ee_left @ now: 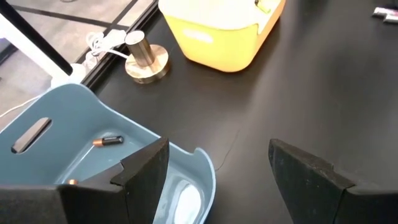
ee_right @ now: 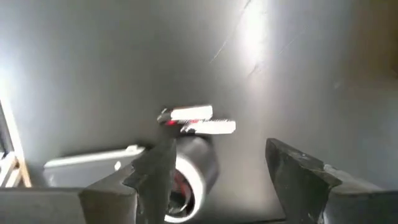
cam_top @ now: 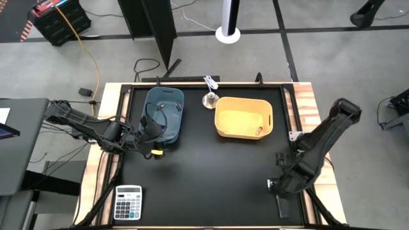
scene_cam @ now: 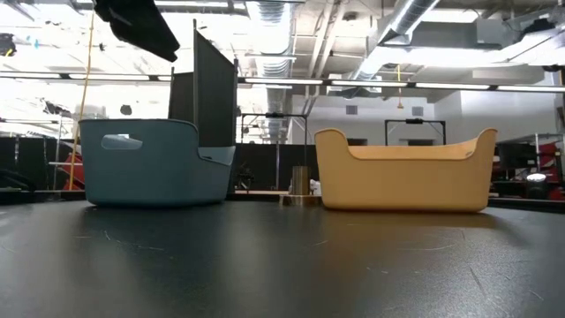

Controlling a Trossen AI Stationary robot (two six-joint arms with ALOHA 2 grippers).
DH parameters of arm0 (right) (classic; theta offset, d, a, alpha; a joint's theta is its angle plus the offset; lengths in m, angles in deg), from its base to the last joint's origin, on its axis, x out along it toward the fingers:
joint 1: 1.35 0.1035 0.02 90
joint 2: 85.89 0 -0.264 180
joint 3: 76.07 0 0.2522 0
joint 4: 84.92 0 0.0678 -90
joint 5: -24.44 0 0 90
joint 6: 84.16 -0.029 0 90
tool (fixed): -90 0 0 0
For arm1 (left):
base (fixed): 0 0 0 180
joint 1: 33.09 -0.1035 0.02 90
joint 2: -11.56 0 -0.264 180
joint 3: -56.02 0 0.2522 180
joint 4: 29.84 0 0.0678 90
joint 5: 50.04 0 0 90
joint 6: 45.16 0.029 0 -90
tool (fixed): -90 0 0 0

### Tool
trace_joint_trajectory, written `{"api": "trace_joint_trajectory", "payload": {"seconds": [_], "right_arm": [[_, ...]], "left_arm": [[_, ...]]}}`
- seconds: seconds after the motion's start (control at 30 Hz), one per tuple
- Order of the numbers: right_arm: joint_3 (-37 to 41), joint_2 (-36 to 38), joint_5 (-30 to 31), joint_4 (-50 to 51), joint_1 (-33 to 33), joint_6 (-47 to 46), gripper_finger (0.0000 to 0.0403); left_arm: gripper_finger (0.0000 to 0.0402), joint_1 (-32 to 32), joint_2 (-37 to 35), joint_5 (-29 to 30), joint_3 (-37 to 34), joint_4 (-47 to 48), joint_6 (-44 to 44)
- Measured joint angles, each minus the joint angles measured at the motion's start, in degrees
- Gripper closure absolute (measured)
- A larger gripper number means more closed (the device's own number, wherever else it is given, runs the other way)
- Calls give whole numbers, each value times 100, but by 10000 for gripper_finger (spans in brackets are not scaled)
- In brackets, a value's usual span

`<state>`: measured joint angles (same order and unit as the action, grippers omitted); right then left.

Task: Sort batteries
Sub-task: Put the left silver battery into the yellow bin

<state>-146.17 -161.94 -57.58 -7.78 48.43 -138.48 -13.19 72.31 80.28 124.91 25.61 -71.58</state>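
My left gripper [ee_left: 217, 177] is open and hovers over the near wall of the blue bin [cam_top: 164, 114]. At least two batteries with orange ends lie on that bin's floor. My right gripper [ee_right: 217, 165] is open, low over the table near its right near corner [cam_top: 281, 185]. Two white batteries [ee_right: 198, 121] lie side by side on the table just ahead of its fingers. A black gadget with a round dial [ee_right: 189, 174] lies between the fingers; I cannot tell whether they touch it. A small battery [cam_top: 259, 130] lies in the yellow bin [cam_top: 243, 117].
A grey-white calculator [cam_top: 128, 203] lies at the table's left near corner. A small metal knob on a round base [ee_left: 146, 59] stands between the two bins at the far edge. The table's middle [cam_top: 211, 172] is bare black surface. Wooden rails border the table's left and right sides.
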Motion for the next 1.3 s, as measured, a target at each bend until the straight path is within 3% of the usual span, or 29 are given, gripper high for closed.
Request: {"api": "trace_joint_trajectory", "payload": {"seconds": [0.23, 0.97, 1.3], "right_arm": [[336, -107, -91, -448, 339, 12, 137], [330, -1470, -355, -1197, 118, 1040, 137], [330, -1624, -354, -1399, -40, 1084, 137]], "left_arm": [[129, 0, 0, 0, -2, -39, -348], [129, 0, 0, 0, -1, -43, -751], [129, 0, 0, 1, -2, -41, -667]]}}
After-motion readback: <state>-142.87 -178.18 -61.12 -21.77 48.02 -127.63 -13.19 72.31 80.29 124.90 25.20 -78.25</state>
